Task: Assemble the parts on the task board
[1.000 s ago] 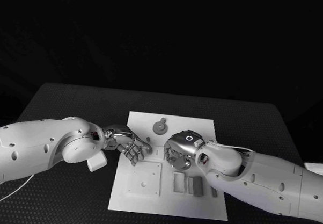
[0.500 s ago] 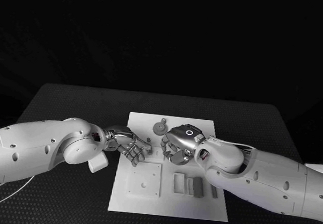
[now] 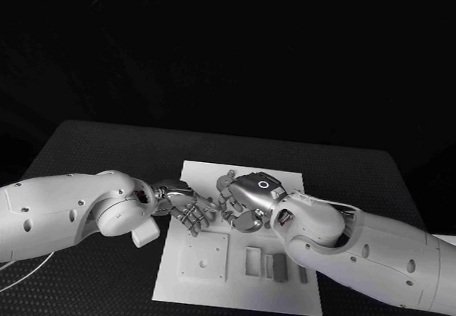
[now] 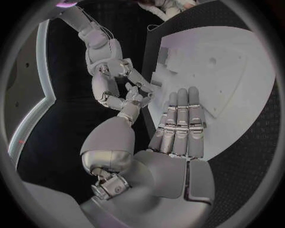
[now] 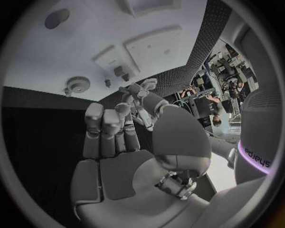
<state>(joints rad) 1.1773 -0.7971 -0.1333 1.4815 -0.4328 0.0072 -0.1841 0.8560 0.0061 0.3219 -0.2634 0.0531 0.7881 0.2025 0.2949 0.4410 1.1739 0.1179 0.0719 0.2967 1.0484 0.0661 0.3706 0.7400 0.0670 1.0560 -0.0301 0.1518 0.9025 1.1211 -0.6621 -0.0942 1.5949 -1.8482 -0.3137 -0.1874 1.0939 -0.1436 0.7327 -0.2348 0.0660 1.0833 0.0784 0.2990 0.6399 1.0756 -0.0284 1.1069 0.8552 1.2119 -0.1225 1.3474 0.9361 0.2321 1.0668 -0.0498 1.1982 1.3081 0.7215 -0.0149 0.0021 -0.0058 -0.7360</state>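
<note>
Black, finely textured table (image 3: 97,152), seen from above. A white rectangular plate, the task board (image 3: 268,296), lies flat at the middle of the table, long side running near to far. At the table's right edge, a small white object (image 3: 452,239), partly hidden.

One task board (image 3: 280,297), two hands, several parts.
</note>
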